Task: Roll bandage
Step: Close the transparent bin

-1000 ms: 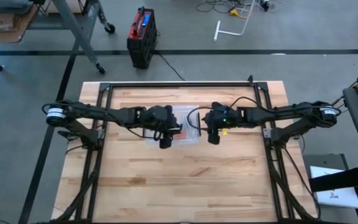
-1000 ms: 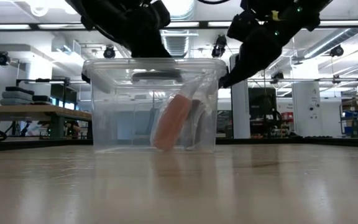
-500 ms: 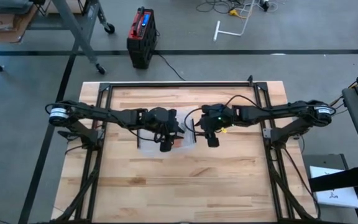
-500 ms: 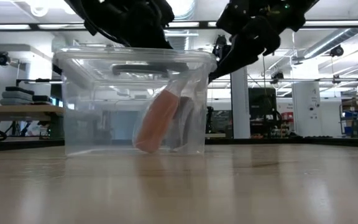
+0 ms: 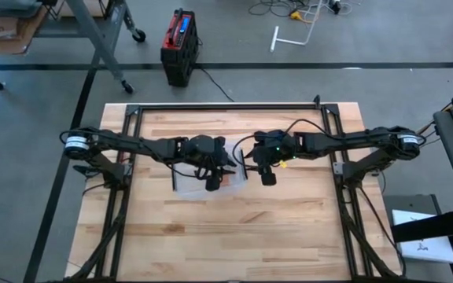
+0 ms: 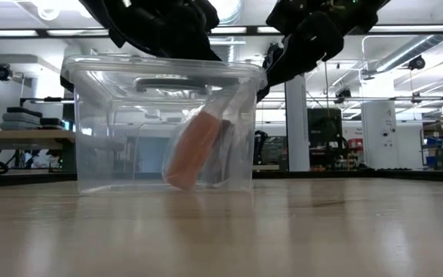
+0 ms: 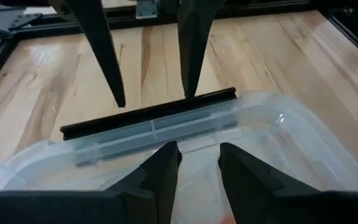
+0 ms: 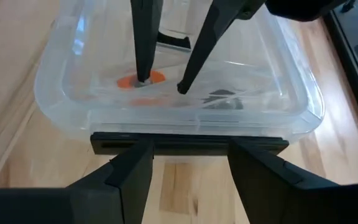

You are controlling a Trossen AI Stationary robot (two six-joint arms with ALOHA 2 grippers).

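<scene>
Right now I'm holding the left gripper [image 5: 211, 184] over the clear box [image 6: 160, 127], fingers parted, touching nothing; the right gripper [image 5: 267, 178], also parted, is hovering at its right handle. The orange bandage [image 6: 194, 150] is leaning inside.

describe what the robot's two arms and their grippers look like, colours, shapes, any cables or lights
Both arms are dark, slim and jointed, each with a round silver-white joint near its base. The left gripper and right gripper have long, black, tapering fingers. A small green light glows on the right wrist, and black cables loop above it.
</scene>
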